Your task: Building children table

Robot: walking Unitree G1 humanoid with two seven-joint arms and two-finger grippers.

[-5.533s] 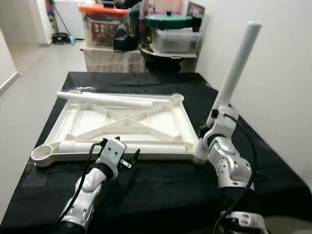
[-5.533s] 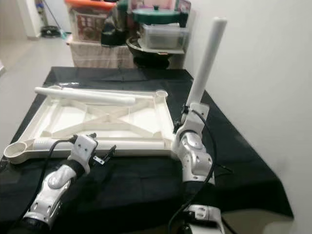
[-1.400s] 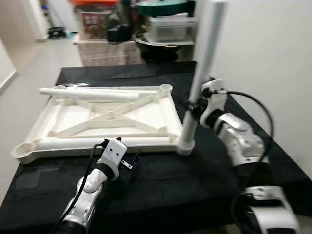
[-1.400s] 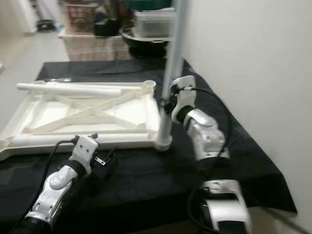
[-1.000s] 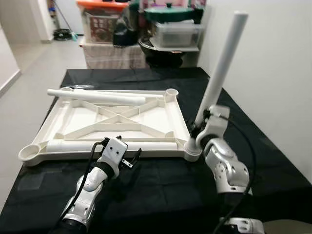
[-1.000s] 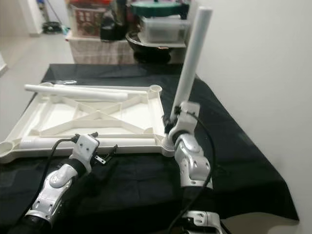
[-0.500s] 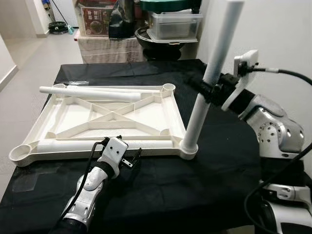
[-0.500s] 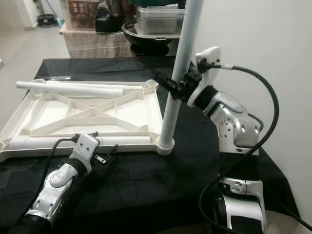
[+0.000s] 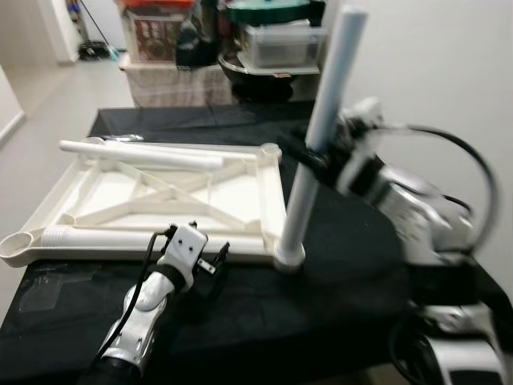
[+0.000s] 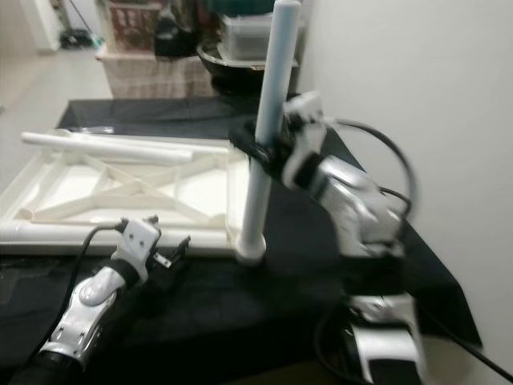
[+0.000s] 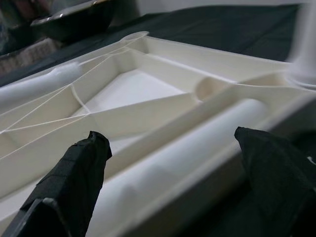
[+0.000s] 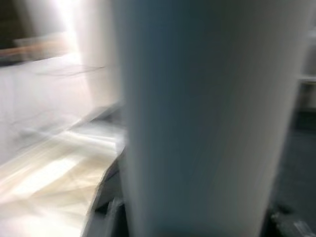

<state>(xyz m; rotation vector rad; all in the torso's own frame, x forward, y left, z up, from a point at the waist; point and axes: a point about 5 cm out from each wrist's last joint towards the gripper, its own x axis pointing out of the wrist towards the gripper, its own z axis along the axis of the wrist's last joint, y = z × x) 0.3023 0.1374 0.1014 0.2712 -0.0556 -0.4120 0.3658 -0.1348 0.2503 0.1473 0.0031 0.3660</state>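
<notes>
Upturned white children's table panel (image 9: 160,200) lying flat on the black-draped tabletop (image 9: 345,257), ribbed underside up, diagonal braces crossing at its centre. One white leg (image 9: 317,136) standing nearly upright in the corner socket at the panel's 4 o'clock corner, tipped slightly toward 1 o'clock. Right gripper (image 9: 314,158) clamped around that leg about midway up, jaws closed on the tube, silver forearm reaching in from 3 o'clock; in the right wrist view, blurred white tube (image 12: 197,118) very close to the lens. Second loose leg (image 9: 140,154) lying across the panel's far edge at 11 o'clock. Third leg (image 9: 104,237) resting along the near edge inside the frame, beside the empty round socket (image 9: 18,247) at 8 o'clock. Left gripper (image 9: 215,258) low at 6 o'clock, just off the panel's near rim, jaws spread apart and holding nothing; in the left wrist view, both black fingers (image 11: 74,173) framing the near-edge leg (image 11: 187,148) without touching. Stacked storage boxes and a dark bowl (image 9: 256,76) beyond the tabletop at 12 o'clock.
</notes>
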